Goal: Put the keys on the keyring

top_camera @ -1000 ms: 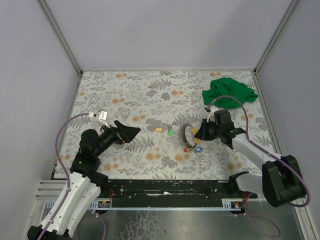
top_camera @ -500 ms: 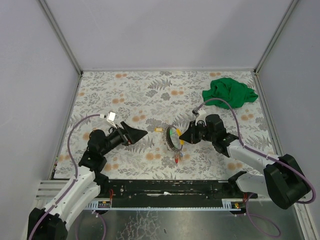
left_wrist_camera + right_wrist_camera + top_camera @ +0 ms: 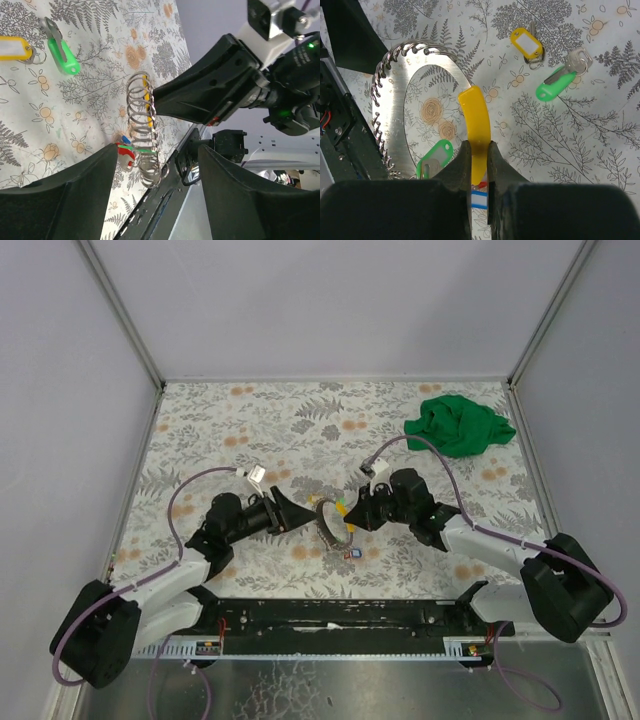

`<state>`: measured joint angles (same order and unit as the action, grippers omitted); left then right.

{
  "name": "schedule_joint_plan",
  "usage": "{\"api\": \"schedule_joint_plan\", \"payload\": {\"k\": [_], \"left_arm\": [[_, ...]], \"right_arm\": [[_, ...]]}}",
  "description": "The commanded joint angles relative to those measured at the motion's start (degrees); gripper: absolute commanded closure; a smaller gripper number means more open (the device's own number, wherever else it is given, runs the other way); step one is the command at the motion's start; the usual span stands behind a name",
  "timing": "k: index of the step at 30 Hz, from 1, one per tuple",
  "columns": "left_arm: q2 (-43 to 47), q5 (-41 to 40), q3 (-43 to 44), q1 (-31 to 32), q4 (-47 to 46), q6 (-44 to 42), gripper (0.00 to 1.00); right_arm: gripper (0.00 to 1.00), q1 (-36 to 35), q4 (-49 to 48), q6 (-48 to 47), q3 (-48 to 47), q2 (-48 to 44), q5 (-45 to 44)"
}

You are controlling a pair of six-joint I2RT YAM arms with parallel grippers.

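As the arms meet, right gripper [image 3: 479, 148] pinches the ring [image 3: 390, 115] by its tab [image 3: 475, 115]; left gripper [image 3: 157, 155], half-open, empty, straddles it to brace.

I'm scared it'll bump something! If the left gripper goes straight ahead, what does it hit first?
Probably the keyring, which the right gripper holds just ahead of the open left gripper; depth unclear.

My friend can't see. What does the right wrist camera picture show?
The right tool pinches a yellow tab on the silvery coiled keyring. Beyond it, a yellow-tagged key and a green-tagged key lie on the flowery table.
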<state>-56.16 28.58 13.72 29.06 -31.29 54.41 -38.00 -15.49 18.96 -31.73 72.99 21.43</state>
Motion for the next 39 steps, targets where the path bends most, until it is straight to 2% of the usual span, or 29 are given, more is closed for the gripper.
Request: {"api": "schedule_joint_plan", "payload": {"k": [1,14,20,21,24,26,28,33,37,39], "left_arm": [[-3.66,0.91,1.8,0.97,-8.41,1.0,0.4],[-9.37,1.06,2.28,3.37,-13.14,1.72,0.71],[-9.09,1.58,3.22,3.59,-12.81,-2.21,0.9],[-8.7,1.43,3.57,3.54,-12.12,-3.5,0.93],[-7.22,1.33,4.78,3.55,-9.38,-8.0,1.0],[-5.88,0.82,5.56,3.59,-7.25,-11.2,1.0],[-4.22,-0.39,6.51,3.98,-3.74,-14.57,1.0],[0.22,-6.62,8.71,5.83,3.46,-23.09,1.0],[3.11,-14.75,10.73,9.06,7.78,-30.61,1.0],[3.96,-17.9,11.73,10.91,9.19,-33.51,1.0]], "right_arm": [[1.0,-2.12,-0.69,-3.56,-4.12,-0.13,-2.82],[1.0,-6.81,3.72,-10.02,-7.44,-0.47,-8.82],[1.0,-7.77,4.6,-10.87,-8.08,-1.42,-9.13],[0.98,-7.79,4.81,-10.75,-8.14,-1.9,-9.13],[0.81,-7.79,5.76,-10.42,-7.85,-4.17,-10.05],[0.72,-7.79,6.89,-10.18,-7.87,-6.35,-10.6],[0.68,-7.79,7.88,-9.75,-7.87,-8.63,-10.62],[0.65,-7.85,9.75,-7.94,-7.34,-13.93,-9.57],[0.55,-7.88,10.21,-6.79,-5.95,-18.34,-10.77],[0.54,-7.88,10.13,-6.95,-4.72,-21.02,-12.43]]}}
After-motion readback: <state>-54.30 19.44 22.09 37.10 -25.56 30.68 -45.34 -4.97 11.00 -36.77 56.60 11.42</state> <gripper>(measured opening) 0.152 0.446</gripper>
